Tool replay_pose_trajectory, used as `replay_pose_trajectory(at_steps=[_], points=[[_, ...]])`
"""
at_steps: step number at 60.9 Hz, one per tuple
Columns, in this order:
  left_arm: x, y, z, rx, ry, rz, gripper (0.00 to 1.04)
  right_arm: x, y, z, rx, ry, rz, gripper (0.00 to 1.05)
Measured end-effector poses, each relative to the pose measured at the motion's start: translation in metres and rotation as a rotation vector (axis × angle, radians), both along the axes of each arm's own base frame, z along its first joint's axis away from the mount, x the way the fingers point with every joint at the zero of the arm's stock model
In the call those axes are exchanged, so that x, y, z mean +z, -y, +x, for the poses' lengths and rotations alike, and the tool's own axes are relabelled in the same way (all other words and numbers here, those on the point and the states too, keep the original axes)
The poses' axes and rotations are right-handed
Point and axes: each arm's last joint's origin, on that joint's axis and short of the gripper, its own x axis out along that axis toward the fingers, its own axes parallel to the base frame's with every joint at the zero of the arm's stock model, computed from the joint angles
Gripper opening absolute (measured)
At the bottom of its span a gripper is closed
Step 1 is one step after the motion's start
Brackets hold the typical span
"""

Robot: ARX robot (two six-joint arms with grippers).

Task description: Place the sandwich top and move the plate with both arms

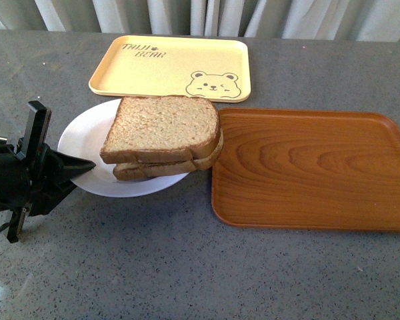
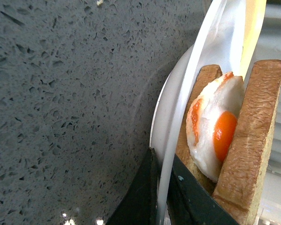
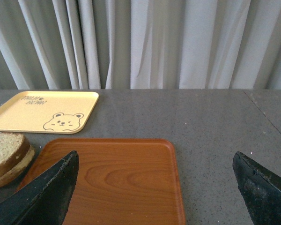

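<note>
- Three views each gave me something different. Only my left wrist view showed the fried egg, pressed between the two bread slices. From the front the stack looked like bread alone.
- Only the right wrist view caught my right hand. It was spread wide with its fingers well apart, gripping nothing, short of the near end of the brown wood-grain tray.
- My left hand was clamped on the plate at its left rim. The left wrist view showed the white rim pinched between my two fingers, one on each face of it.
- The sandwich top lay flat, speckled face up, over the lower slice on the right half of the plate.
- The stack overhung the plate toward the wood-grain tray. I could not tell whether it touched that tray's rim.
- The sandwich top's longer axis ran left to right across the front view, slightly skewed, with a dark crust edge turned toward me.
- The yellow tray sat on the bench just behind the plate.
- That tray carried a bear's face at its near right corner and two lines of brown lettering at its far left. The second line read "BEAR"; the first was too blurred for me to read.
</note>
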Motion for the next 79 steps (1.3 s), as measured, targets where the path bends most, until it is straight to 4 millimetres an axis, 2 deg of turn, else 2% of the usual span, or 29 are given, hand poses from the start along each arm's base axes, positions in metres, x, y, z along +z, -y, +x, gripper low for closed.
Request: replay_pose_trajectory(at_steps=[21, 35, 45, 59, 79], points=[[0.004, -0.004, -0.014, 0.003, -0.016, -0.071, 0.02, 0.0, 0.0, 0.0, 0.0, 0.0, 0.0, 0.96], [0.021, -0.004, -0.004, -0.004, 0.011, -0.08, 0.02, 0.0, 0.0, 0.0, 0.0, 0.0, 0.0, 0.96], [0.031, -0.003, 0.019, 0.001, 0.025, -0.063, 0.02, 0.0, 0.0, 0.0, 0.0, 0.0, 0.0, 0.96], [0.052, 0.001, 0.07, -0.01, 0.093, -0.043, 0.02, 0.0, 0.0, 0.0, 0.0, 0.0, 0.0, 0.96], [0.048, 0.012, 0.134, -0.016, 0.104, -0.024, 0.02, 0.0, 0.0, 0.0, 0.0, 0.0, 0.0, 0.96]])
